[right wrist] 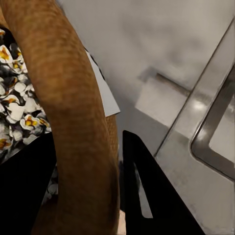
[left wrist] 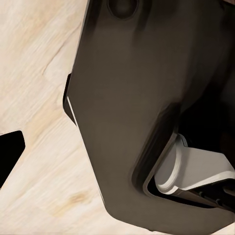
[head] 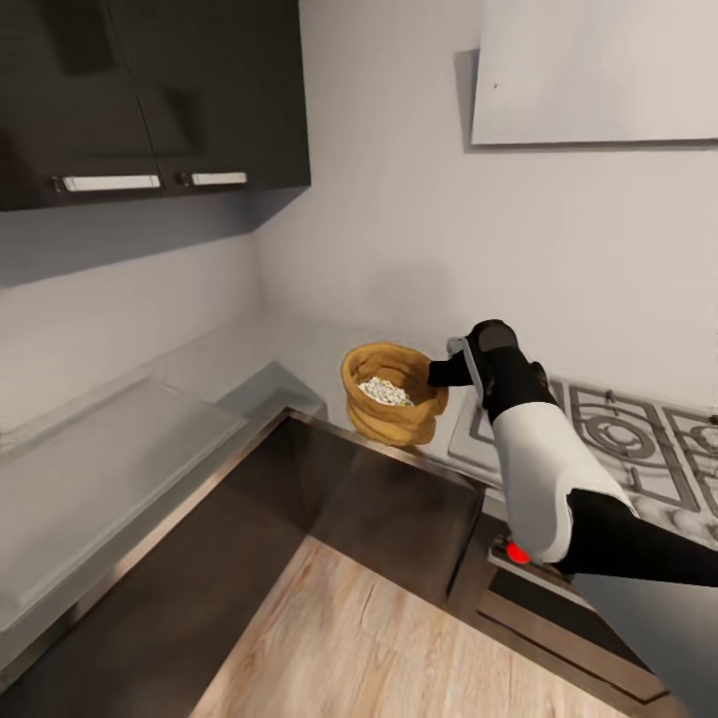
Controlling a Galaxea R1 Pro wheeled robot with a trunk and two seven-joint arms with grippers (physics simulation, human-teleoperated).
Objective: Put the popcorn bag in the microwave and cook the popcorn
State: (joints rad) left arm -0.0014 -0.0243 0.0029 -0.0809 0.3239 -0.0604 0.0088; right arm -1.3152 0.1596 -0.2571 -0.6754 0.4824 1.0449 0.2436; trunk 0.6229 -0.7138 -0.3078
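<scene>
room: kitchen corner, grey walls, dark upper cabinets (head: 150, 100) top left, light wood floor (head: 379, 648) below.
counter: (head: 110, 469) glossy grey slab running L-shaped into the corner; dark cabinet fronts under it.
popcorn bag: (head: 393, 393) tan sack, thick rolled rim, upright on counter near its front edge, just left of the hob; rim seen close in right wrist view (right wrist: 68, 112).
popcorn: (head: 384, 391) whitish heap inside the bag; in right wrist view, white pieces w/ yellow-orange spots (right wrist: 17, 107).
right pincer: (head: 446, 371) at bag's right rim; one dark finger inside the rim, other finger (right wrist: 156, 196) outside, rim between them; closed on the rim.
hob: (head: 618, 439) steel gas hob w/ grates, right of bag, under the forearm.
room to move: bare counter left of bag & toward the wall; wall well behind.
left pincer: can't tell how it stands; left wrist view has dark robot body (left wrist: 147, 98) over wood floor.
</scene>
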